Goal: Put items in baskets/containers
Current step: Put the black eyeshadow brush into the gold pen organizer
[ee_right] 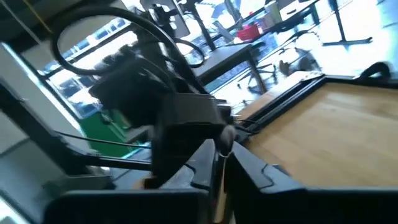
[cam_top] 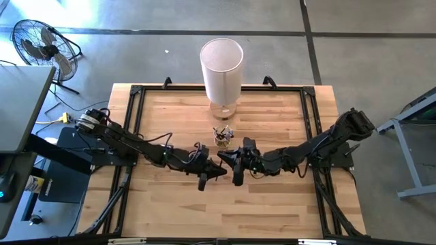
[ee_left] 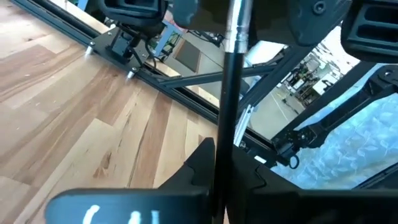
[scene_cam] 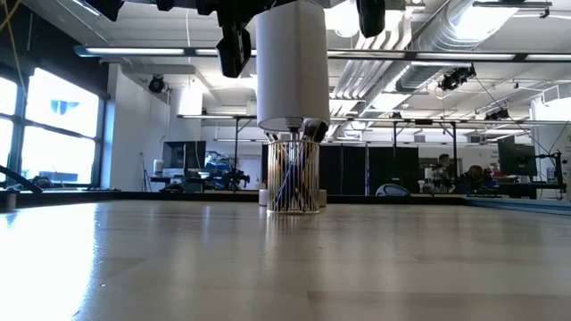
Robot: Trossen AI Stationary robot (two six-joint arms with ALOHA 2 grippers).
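Note:
A small gold wire cup (cam_top: 222, 136) stands on the table in front of the tall white cylinder (cam_top: 221, 64) and holds several makeup brushes upright, bristles up (scene_cam: 293, 174). One more brush, with a black handle and silver ferrule (ee_left: 231, 56), is in the air between my two grippers. My left gripper (cam_top: 215, 170) and my right gripper (cam_top: 233, 162) meet tip to tip above the table's middle, just near of the cup. Both are shut on that brush. In the low view they hang high above the tabletop. My left gripper pinches the brush's black handle (ee_left: 219, 163) between its two fingers, with the brush running along them. The brush is lifted clear of the table, its ferrule end reaching out toward the right gripper. My right gripper, facing the left gripper, has its two fingers closed around a thin shaft (ee_right: 219, 167) running along them; which part of the brush that is I cannot tell.
The white cylinder (scene_cam: 292, 62) stands at the far middle of the table, right behind the cup. A black frame (cam_top: 136, 122) runs along the table's edges. Bare wood lies near of the grippers (cam_top: 225, 211). A fan (cam_top: 41, 44) stands on the floor beyond the left corner.

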